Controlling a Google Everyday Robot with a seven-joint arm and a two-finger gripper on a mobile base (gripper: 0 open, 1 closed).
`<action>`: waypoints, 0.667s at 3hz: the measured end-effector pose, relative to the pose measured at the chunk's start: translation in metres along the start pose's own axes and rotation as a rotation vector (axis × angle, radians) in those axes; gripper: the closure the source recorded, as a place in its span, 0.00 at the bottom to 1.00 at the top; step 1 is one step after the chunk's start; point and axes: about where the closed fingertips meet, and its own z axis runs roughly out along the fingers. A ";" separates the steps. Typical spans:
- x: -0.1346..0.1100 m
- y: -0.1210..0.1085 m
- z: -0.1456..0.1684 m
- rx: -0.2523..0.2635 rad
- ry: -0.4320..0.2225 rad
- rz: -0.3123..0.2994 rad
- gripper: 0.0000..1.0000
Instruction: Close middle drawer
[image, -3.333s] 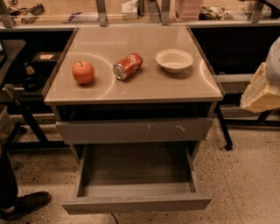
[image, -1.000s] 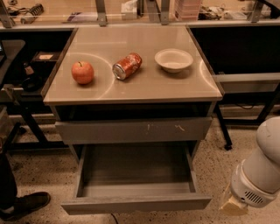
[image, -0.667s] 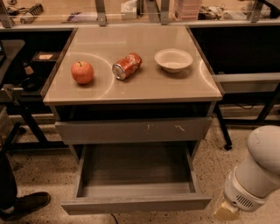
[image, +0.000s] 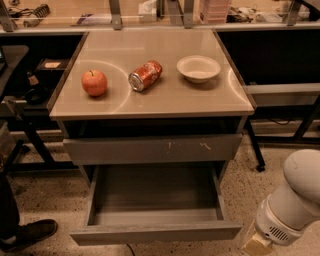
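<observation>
The middle drawer (image: 155, 231) is pulled far out, low in the camera view. Its plain grey front panel faces me and its grey box interior (image: 155, 197) holds nothing. Above it sits the grey drawer front with white scratch marks (image: 152, 148), pushed in. My white arm (image: 295, 200) comes in at the bottom right. The gripper (image: 255, 246) shows only as a tan tip at the picture's lower edge, just right of the open drawer's front right corner.
On the cabinet top (image: 150, 105) lie a red apple (image: 94, 82), a red can on its side (image: 145, 75) and a white bowl (image: 198, 68). A person's shoe (image: 27, 234) stands at the lower left. Table legs (image: 255, 150) and dark shelving flank the cabinet.
My arm has come down from the right edge to the bottom right and edged left toward the open drawer's front right corner. The drawer has not moved.
</observation>
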 end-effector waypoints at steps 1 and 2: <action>0.011 0.001 0.038 -0.055 -0.068 0.053 1.00; 0.014 -0.015 0.076 -0.070 -0.161 0.109 1.00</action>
